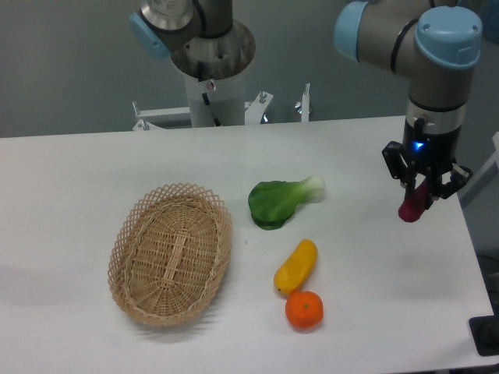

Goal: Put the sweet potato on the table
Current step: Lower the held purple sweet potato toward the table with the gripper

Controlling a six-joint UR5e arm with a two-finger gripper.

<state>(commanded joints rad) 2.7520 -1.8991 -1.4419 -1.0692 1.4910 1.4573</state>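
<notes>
- Claw (422, 189) at approx 3 o'clock of the bench (359, 312), pinching sweet potato (412, 204) betw. its fingers.
- Sweet potato hangs near-upright, lower end poking out below claw, over the bench's right side; it doesn't touch the surface.
- Wicker basket (171, 253) at 8 o'clock.
- Green veg (281, 201) near centre; yellow veg (297, 266) at 6 o'clock of it, orange fruit (304, 310) just beside the yellow veg's lower end.
</notes>
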